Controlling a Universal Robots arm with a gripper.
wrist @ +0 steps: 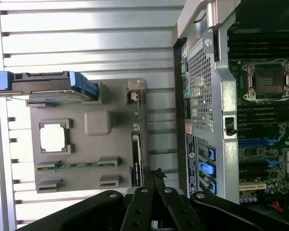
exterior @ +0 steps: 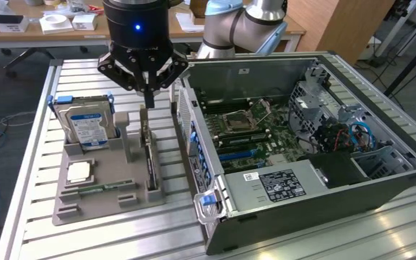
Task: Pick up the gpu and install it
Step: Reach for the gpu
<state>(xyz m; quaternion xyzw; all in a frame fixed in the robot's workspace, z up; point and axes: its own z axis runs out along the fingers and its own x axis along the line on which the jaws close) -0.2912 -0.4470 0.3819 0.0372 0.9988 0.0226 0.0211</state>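
The tool [exterior: 149,103] [wrist: 155,175] hangs with its fingers pressed together and pointing down, their tips above the gpu [exterior: 149,157] [wrist: 136,159] and off to its side. They hold nothing. The gpu stands on its long edge in a slot of the grey holder [exterior: 99,208] [wrist: 115,144], on the side nearest the open computer case [exterior: 280,216]. The holder sits on the slatted bench [exterior: 121,238]. It also carries a hard drive [exterior: 86,124] [wrist: 53,86] standing upright, a processor chip [exterior: 80,172] [wrist: 53,137] and a memory stick [exterior: 99,188] [wrist: 77,165] standing on its long edge.
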